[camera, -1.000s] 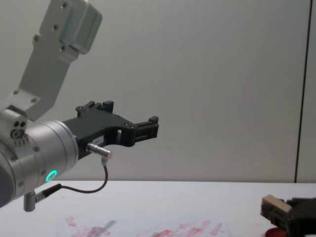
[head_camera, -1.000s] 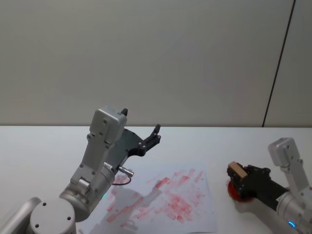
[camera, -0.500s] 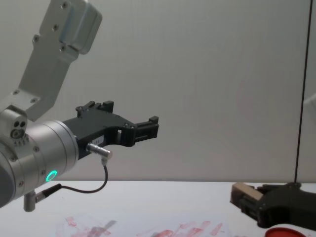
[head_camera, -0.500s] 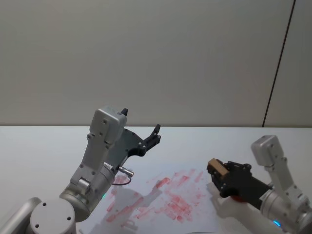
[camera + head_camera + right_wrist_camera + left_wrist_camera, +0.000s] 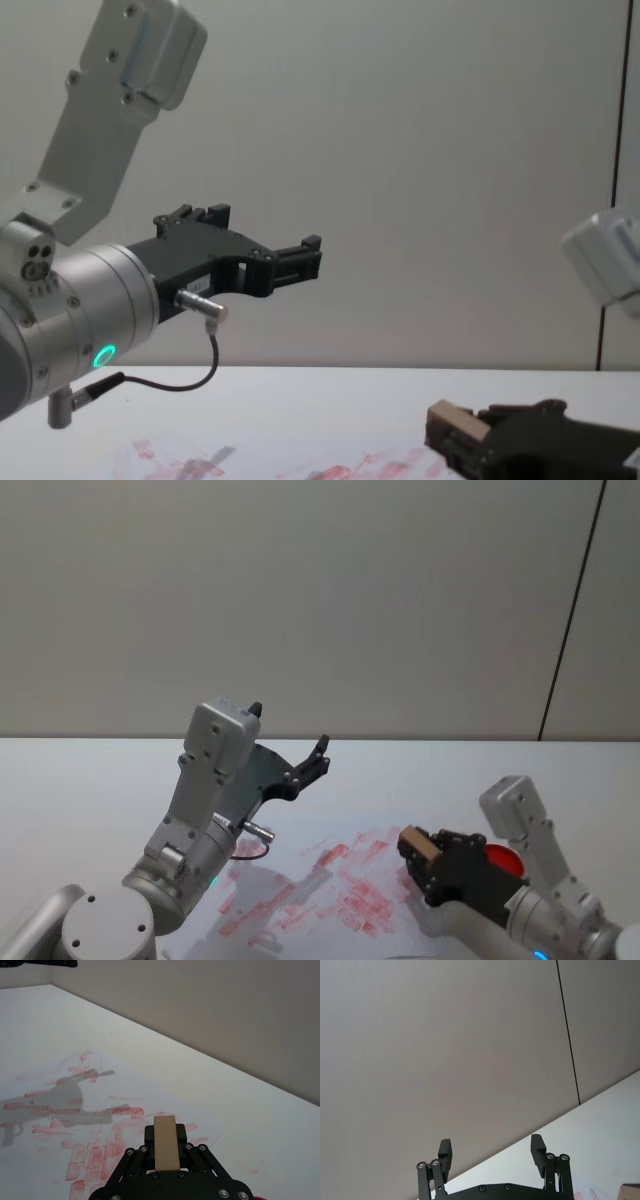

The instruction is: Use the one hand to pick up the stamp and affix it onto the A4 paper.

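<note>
A: Judging by the right gripper point(image 5: 422, 860), clamped tight on the stamp point(image 5: 165, 1145) over the right edge of the A4 paper point(image 5: 330, 895), what might spoil it?
B: A tilted press would print half a mark, or overlap the red smears; the sheet could skid.
A: Beyond?
B: Red ink pad point(image 5: 500, 858) just behind; left gripper point(image 5: 310, 765) raised, spread wide, empty; white table point(image 5: 80, 780), plain grey wall point(image 5: 300, 600).
</note>
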